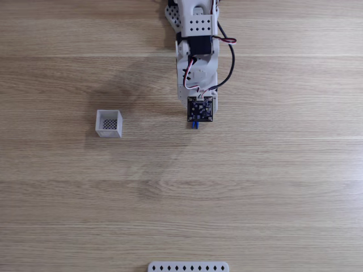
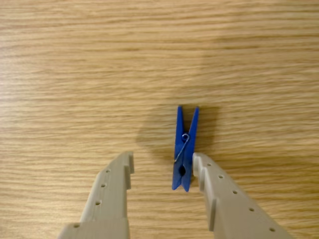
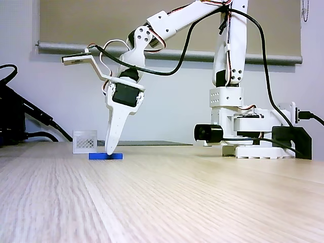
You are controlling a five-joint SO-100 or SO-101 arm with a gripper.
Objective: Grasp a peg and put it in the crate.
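The blue peg [image 2: 185,147] lies flat on the wooden table, pointing away from the wrist camera. My gripper [image 2: 162,158] is open and low over it. The peg's near end sits between the fingers, close against the right finger [image 2: 214,186], with a wide gap to the left finger [image 2: 115,186]. In a fixed view from the side, the gripper [image 3: 111,151] points down at a slight tilt with its tip at the peg [image 3: 98,156]. From above, a bit of the peg [image 1: 194,124] shows under the wrist. The white crate [image 1: 109,123] stands to the left, apart from the arm, and appears behind the peg as the crate [image 3: 85,142].
A long white strip with diamond holes [image 1: 188,266] lies at the bottom edge of the table. The arm's base [image 3: 253,136] with cables stands at the right in the side view, and dark cables [image 3: 20,121] sit at the far left.
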